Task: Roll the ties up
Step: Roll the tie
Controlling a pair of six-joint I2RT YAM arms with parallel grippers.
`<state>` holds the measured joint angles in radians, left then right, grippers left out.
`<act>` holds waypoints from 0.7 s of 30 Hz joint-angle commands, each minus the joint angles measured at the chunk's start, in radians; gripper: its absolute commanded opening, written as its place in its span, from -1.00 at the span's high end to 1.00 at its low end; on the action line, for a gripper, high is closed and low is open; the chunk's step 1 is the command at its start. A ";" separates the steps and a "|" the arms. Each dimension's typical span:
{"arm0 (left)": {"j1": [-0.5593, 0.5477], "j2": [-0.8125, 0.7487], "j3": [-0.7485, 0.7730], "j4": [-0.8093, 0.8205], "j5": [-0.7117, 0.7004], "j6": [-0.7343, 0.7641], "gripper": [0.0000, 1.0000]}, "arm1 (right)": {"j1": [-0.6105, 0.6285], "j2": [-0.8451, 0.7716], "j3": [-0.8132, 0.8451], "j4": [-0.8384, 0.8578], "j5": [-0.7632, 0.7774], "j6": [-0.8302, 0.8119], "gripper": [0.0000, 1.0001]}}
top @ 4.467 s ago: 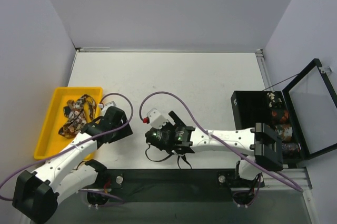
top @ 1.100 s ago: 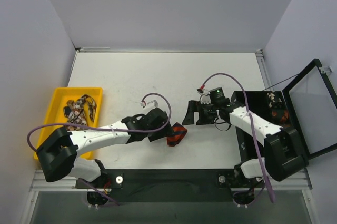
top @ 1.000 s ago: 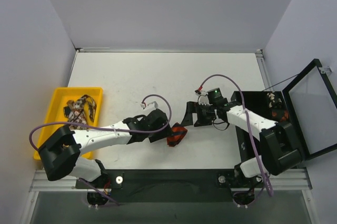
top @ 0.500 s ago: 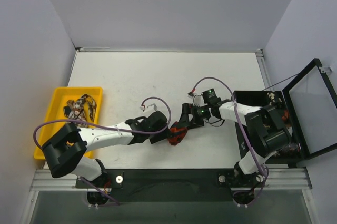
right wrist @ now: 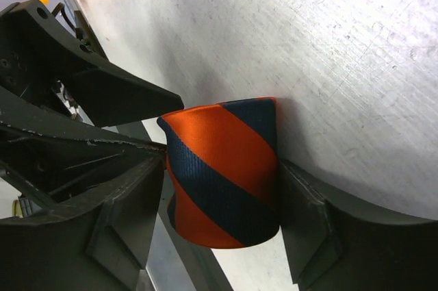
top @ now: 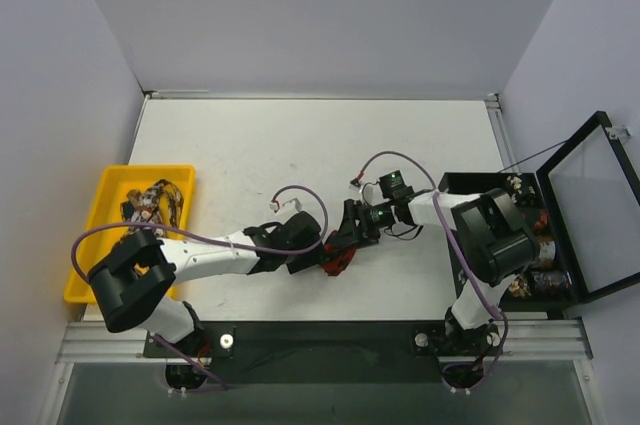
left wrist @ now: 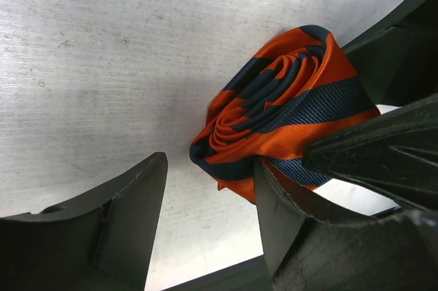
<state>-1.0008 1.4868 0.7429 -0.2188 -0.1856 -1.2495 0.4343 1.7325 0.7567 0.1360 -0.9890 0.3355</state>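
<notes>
The right jaws grip the rolled tie (right wrist: 219, 168), orange and navy striped, with a pad on each side. The left jaws stand open beside it, one finger (left wrist: 287, 236) touching the roll and the other clear. The roll sits on the white table (top: 300, 145), between the yellow tray (top: 95, 245) and the black box (top: 470, 183).

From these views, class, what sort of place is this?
Probably a robot lab bench: a left arm and right arm mounted at a walled white table, beside a yellow bin of ties.
</notes>
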 commanded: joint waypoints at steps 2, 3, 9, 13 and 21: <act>-0.005 0.029 0.000 0.006 -0.005 0.010 -0.27 | 0.015 0.052 0.000 -0.004 -0.013 -0.015 -0.23; -0.005 0.032 -0.002 0.006 -0.006 0.013 -0.27 | 0.015 0.056 -0.002 0.004 -0.010 -0.010 -0.13; -0.009 0.067 -0.010 0.022 -0.009 0.030 -0.26 | 0.014 0.088 -0.016 0.091 -0.007 0.025 0.51; -0.012 0.081 -0.017 0.033 -0.008 0.041 -0.26 | 0.014 0.078 -0.020 0.135 -0.007 0.034 0.84; 0.011 0.006 0.000 -0.008 -0.057 0.107 -0.27 | 0.012 0.021 -0.023 0.182 0.069 0.062 1.00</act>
<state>-1.0035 1.5242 0.7429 -0.1680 -0.2039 -1.1988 0.4400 1.7885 0.7273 0.2840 -0.9882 0.3946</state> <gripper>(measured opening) 0.633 0.215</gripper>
